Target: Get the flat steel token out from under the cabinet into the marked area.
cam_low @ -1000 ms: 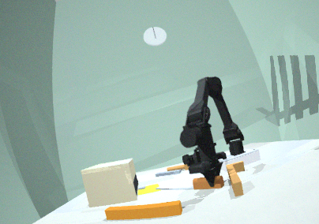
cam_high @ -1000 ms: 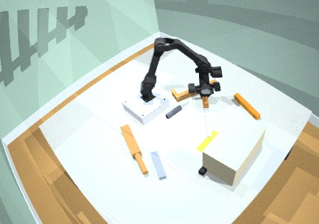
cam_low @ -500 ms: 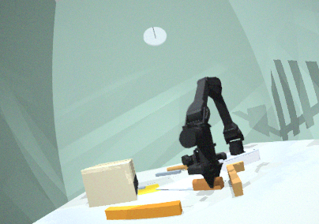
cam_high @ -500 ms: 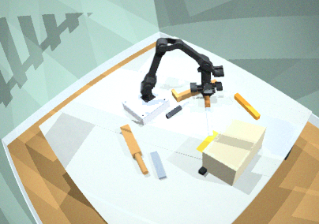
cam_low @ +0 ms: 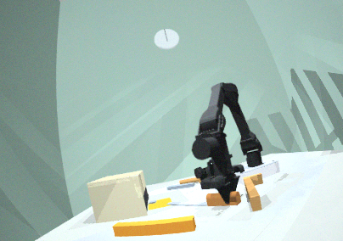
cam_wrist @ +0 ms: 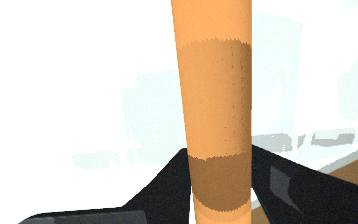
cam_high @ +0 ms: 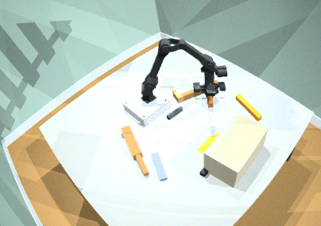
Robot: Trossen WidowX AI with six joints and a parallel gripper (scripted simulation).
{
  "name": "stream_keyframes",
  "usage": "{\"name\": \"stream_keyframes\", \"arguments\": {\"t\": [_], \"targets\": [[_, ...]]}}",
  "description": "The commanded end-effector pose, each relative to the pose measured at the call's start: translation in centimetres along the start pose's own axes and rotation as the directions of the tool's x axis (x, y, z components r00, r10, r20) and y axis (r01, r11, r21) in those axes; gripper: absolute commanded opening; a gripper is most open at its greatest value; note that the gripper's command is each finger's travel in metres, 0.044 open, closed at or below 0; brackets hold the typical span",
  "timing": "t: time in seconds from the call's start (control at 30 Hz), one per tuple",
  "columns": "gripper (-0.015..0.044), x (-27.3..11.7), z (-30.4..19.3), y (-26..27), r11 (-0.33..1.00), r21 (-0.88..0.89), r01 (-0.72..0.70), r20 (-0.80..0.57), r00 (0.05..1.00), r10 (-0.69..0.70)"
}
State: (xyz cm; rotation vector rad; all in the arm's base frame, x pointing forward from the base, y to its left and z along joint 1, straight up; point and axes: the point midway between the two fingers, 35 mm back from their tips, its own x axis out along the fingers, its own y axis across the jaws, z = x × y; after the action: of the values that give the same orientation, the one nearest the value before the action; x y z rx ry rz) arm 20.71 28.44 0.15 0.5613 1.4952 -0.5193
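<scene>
My gripper (cam_high: 210,95) (cam_low: 229,198) (cam_wrist: 214,152) is shut on the orange handle (cam_high: 210,103) (cam_low: 216,199) (cam_wrist: 215,100) of a tool, low over the table. The tool's thin pale blade (cam_high: 212,121) (cam_low: 187,204) reaches toward the cabinet (cam_high: 234,147) (cam_low: 116,197), its far end near a flat yellow patch (cam_high: 207,144) (cam_low: 160,204). The patch lies in front of the cabinet, close to its front. I cannot tell whether the blade touches the patch. The steel token cannot be made out in any view. The vent slots and the space under the cabinet are hidden.
An orange-yellow bar (cam_high: 249,107) (cam_low: 154,226) lies beside the cabinet. An orange angled piece (cam_high: 184,95) (cam_low: 252,195) and a dark cylinder (cam_high: 175,113) lie near the arm's base. An orange paddle (cam_high: 131,143), a blue-grey bar (cam_high: 159,166) and a small black block (cam_high: 203,172) lie farther off.
</scene>
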Motion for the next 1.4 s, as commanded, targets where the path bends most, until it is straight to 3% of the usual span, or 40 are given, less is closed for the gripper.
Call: {"name": "stream_keyframes", "arguments": {"t": [0.0, 1.37], "targets": [[0.0, -0.2, -0.1, 0.5, 1.0, -0.002, -0.008, 0.001, 1.0, 0.009], [0.0, -0.3, -1.3, 3.5, 1.0, 0.001, -0.011, 0.0, 1.0, 0.011]]}}
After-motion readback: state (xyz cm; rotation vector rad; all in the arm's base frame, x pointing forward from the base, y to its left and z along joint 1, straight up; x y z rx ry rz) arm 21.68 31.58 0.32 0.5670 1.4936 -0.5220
